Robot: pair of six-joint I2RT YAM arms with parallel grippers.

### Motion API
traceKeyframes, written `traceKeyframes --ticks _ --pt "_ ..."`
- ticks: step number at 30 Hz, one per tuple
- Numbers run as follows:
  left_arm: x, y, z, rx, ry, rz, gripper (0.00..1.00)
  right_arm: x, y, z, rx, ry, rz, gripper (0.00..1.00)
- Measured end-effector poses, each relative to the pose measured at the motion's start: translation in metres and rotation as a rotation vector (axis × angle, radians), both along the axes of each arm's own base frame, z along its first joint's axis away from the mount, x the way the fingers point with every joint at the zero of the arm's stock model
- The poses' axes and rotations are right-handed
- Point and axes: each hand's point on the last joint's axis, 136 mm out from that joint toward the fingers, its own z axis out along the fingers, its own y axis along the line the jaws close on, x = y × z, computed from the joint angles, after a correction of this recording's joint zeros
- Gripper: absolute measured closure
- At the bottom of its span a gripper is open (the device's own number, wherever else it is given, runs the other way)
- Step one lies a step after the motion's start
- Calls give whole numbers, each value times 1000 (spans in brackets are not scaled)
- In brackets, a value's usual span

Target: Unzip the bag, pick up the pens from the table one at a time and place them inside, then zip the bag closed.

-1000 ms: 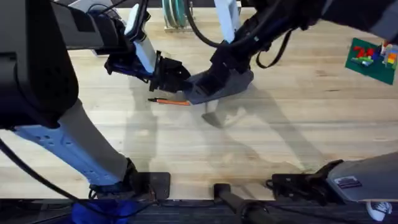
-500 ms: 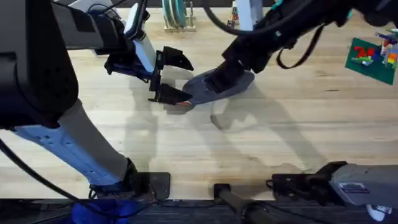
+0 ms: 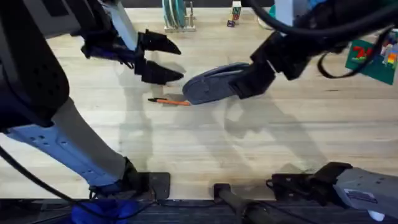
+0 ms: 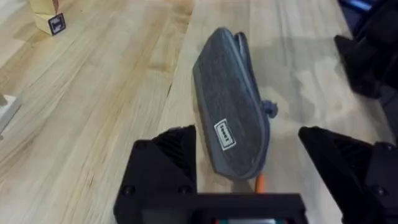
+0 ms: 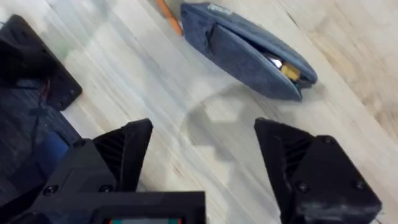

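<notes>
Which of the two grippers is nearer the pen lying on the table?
The left gripper. It hangs open just above the orange pen at the bag's end, while the right gripper sits at the bag's opposite end.

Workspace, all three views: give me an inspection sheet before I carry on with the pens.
Surface: light wooden table.
Job's things: blue-grey bag lies mid-table, with an opening at one end showing something yellow inside; one orange pen lies on the table at its end.
Clutter: green board with coloured bricks; small block; rack at the far edge.
Grippers: left gripper open, beside the bag; right gripper open, holding nothing.
Cables: black cables along the arms.
Surroundings: dark area with a blue object beyond the near table edge.
</notes>
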Motion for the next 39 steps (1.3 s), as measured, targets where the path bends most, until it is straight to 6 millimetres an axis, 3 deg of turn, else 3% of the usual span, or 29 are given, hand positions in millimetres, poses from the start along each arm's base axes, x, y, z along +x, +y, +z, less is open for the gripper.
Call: traceKeyframes --ticks 10,19,26,33,39 --pt "24 12 34 112 168 82 4 -3 -25 22 0 -89 -63 4" --pt "17 25 46 259 340 191 1 -3 -38 32 8 -128 -103 4" --pt "-15 23 88 323 349 263 1 -5 -42 30 -4 -112 -110 3" --pt "-47 25 130 405 221 398 1 -6 -43 29 -12 -116 -94 3" --pt "-85 34 143 450 132 570 2 -8 -46 27 -34 -115 -77 3"
